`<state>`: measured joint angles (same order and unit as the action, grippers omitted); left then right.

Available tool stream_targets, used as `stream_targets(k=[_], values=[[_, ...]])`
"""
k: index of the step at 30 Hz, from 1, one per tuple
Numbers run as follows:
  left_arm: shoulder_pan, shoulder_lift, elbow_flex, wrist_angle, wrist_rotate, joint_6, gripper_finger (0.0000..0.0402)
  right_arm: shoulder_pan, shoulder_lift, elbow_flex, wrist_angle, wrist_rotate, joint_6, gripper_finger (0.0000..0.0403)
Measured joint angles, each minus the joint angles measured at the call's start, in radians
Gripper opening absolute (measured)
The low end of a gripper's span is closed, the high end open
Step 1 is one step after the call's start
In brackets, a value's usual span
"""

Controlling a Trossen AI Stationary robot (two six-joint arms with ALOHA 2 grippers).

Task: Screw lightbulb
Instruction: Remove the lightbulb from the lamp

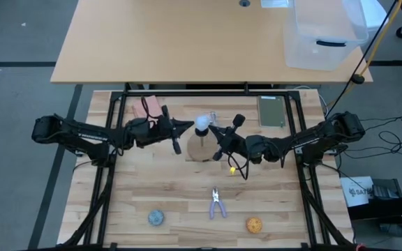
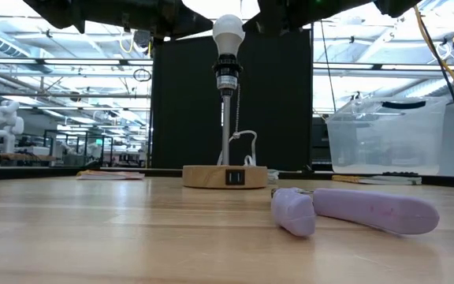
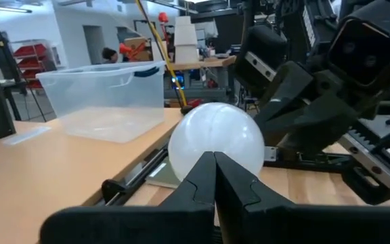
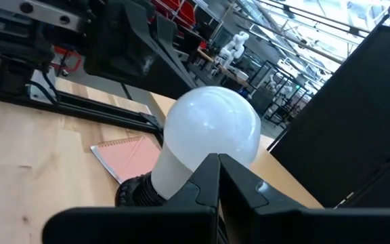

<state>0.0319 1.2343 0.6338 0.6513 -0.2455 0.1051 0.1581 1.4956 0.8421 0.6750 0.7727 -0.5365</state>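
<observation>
The lightbulb (image 2: 228,33) sits upright in the socket (image 2: 226,77) atop the lamp (image 2: 225,175), centre of the table (image 1: 173,202). Left gripper (image 1: 185,125) is just beside the bulb on one side, fingers pressed together, tips at the glass. Right gripper (image 1: 218,132) is just beside it on the opp. side, also closed, holding nothing. Handling, est.: light, thin-walled, fragile, smooth and slippery. Grip the widest part of the globe w/ low force; turn about the lamp axis, no side load.
</observation>
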Motion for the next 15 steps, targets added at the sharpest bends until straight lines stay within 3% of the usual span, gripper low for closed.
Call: stream_targets(k=[4, 12, 15], values=[[-0.012, 0.000, 0.000, -0.004, 0.010, 0.000, 0.0000, -0.005, 0.000, 0.000, -0.001, 0.005, -0.001, 0.0000], [-0.026, 0.002, 0.000, -0.016, 0.166, 0.002, 0.0000, -0.039, 0.000, 0.000, -0.019, -0.003, -0.006, 0.0000], [-0.028, 0.002, 0.000, -0.019, 0.169, 0.008, 0.0000, -0.048, 0.000, 0.000, -0.023, 0.006, -0.002, 0.0000]])
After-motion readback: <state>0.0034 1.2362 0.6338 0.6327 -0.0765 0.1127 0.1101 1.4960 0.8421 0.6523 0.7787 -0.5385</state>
